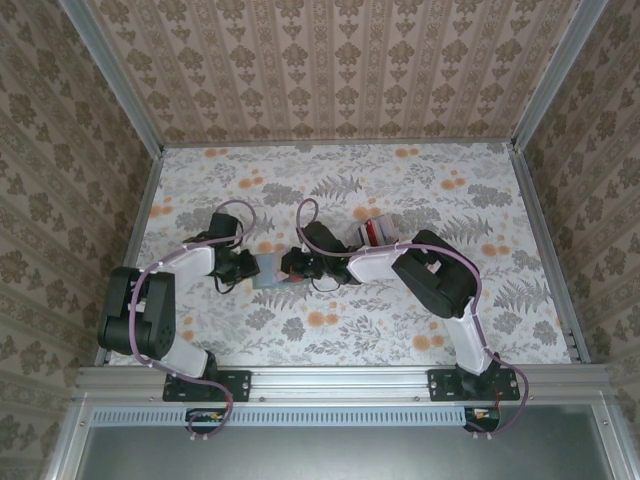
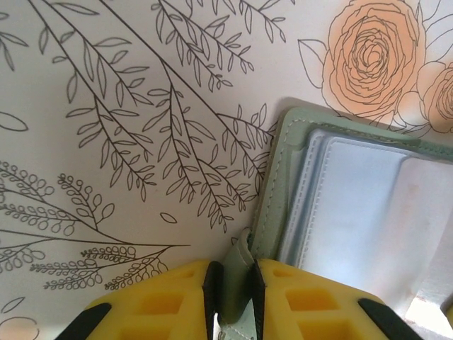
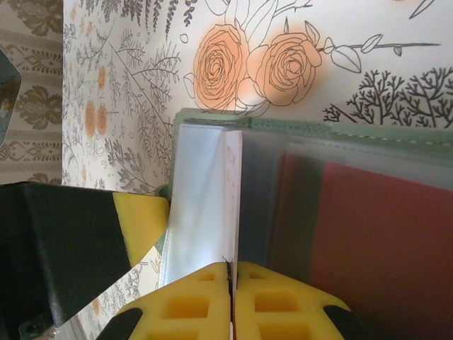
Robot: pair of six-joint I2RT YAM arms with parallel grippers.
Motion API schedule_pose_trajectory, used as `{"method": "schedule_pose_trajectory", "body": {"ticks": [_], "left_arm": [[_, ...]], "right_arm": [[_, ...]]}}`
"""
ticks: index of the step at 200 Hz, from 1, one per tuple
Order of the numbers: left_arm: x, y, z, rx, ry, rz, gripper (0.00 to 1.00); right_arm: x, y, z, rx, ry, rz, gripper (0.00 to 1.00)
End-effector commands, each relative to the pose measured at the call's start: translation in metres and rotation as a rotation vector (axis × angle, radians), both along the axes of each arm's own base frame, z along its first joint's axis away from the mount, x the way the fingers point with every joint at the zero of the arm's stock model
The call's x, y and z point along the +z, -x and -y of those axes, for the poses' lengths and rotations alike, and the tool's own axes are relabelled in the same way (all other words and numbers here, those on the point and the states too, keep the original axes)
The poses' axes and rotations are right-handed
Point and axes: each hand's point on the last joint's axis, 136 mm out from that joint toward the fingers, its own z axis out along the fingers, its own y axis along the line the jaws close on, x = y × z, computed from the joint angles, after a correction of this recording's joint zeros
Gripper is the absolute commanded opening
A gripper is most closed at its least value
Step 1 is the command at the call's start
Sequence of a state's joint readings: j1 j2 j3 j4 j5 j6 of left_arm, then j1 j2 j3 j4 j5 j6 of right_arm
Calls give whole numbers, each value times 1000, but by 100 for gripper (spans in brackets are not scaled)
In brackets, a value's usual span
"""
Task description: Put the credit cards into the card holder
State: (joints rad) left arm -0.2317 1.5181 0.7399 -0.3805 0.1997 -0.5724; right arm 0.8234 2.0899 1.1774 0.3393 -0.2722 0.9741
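Well, the card holder [image 1: 275, 272] lies open in the middle of the flowery table [image 1: 450, 190], right between the two arms. It is soft and green outside, with clear, shiny pockets inside. One red card [image 3: 382, 241] already sits in a pocket. I think the card holder is light and floppy, so it would slide or fold up if nobody held it. The best place to hold it is the edge or the little green flap, not the slippery pockets.

The left gripper [image 2: 237, 283] pinches that green flap tight and pins the card holder down. The right gripper [image 3: 230, 273] has its yellow fingers pressed together on a thin white card [image 3: 233, 191], right at the mouth of a clear pocket. That card looks stiff, smooth and very thin, so I think it could slip or bend if it is pushed in crooked.

The other credit cards [image 1: 375, 232], red and white, lie on the table just behind the right arm and are partly hidden by it. The two grippers are very close together over the card holder, so there is not much room to move.
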Motion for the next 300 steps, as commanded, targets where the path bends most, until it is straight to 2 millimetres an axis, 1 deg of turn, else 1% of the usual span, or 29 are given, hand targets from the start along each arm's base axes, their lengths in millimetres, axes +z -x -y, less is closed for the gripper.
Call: {"method": "schedule_pose_trajectory", "body": {"ticks": [1,27,39,76,91,100,122,140,157,180,203,222,233,241,259,268,277,300], "left_arm": [[-10,14,14,-33,42,-42,23],[-10,12,17,-39,45,-40,23],[-9,12,17,-38,44,-41,23],[-10,13,16,-38,39,-42,23],[-10,13,16,-38,39,-42,22],[-10,13,16,-38,39,-43,22],[-9,12,16,-39,36,-40,22],[-9,12,16,-37,35,-41,22],[-9,12,16,-39,37,-40,22],[-8,12,16,-38,34,-42,22],[-8,11,16,-40,34,-39,22],[-7,11,16,-38,34,-39,22],[-8,10,16,-39,33,-40,22],[-8,10,17,-40,36,-42,22],[-8,9,17,-42,37,-42,22],[-7,8,18,-43,40,-39,22],[-7,9,18,-42,39,-41,22],[-7,9,17,-44,36,-41,22]], "right_arm": [[-15,2,12,-41,56,-18,8],[-17,10,-5,10,60,-29,9],[-16,13,-9,25,66,-24,9],[-18,19,-9,53,93,-30,13],[-21,20,-4,58,129,-31,13],[-22,21,0,66,161,-26,16],[-16,17,14,66,238,9,30],[-5,12,22,82,286,39,38],[5,9,26,114,330,54,41],[16,9,31,164,398,70,44],[24,6,43,170,455,100,46],[26,1,55,158,470,97,45],[28,-3,60,142,460,103,42],[28,-6,61,140,455,100,36],[23,-9,59,159,455,86,19],[19,-9,57,169,460,80,14],[14,-10,55,175,460,69,11],[3,-9,51,196,470,43,11]]}}
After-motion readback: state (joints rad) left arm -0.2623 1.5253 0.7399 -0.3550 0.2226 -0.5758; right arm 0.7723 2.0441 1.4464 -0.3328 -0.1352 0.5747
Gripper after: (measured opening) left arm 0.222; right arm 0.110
